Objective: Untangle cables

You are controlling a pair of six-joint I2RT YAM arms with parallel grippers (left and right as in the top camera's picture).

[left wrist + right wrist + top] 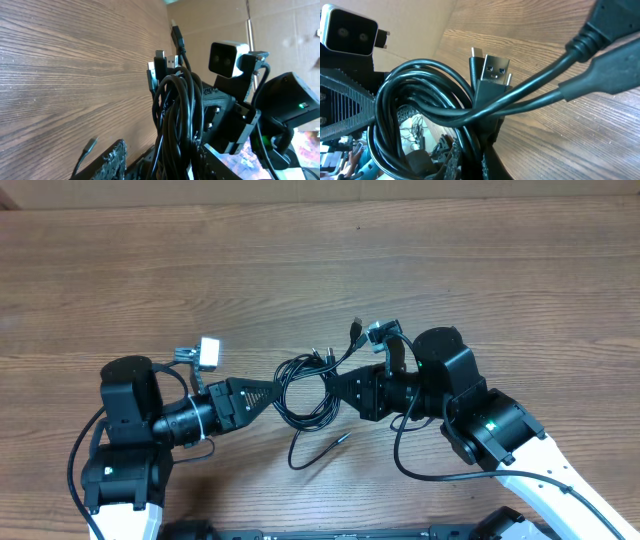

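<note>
Three thin black cables point(306, 394) hang as one tangled coil above the bench point(150, 270), directly between the two arms, with plugs point(320, 356) fanned to the far side and one loose end point(330, 445) trailing toward the robot. The right tool point(338, 388) is closed on strands at the coil's right edge; the left tool point(272, 392) straddles the left edge, though whether it pinches I cannot tell. Both being equally near, the next pull likely runs along that left-right line.

Cables point(288, 408) — coiled, tangled — lie between opposing fingers point(255, 392).
</note>
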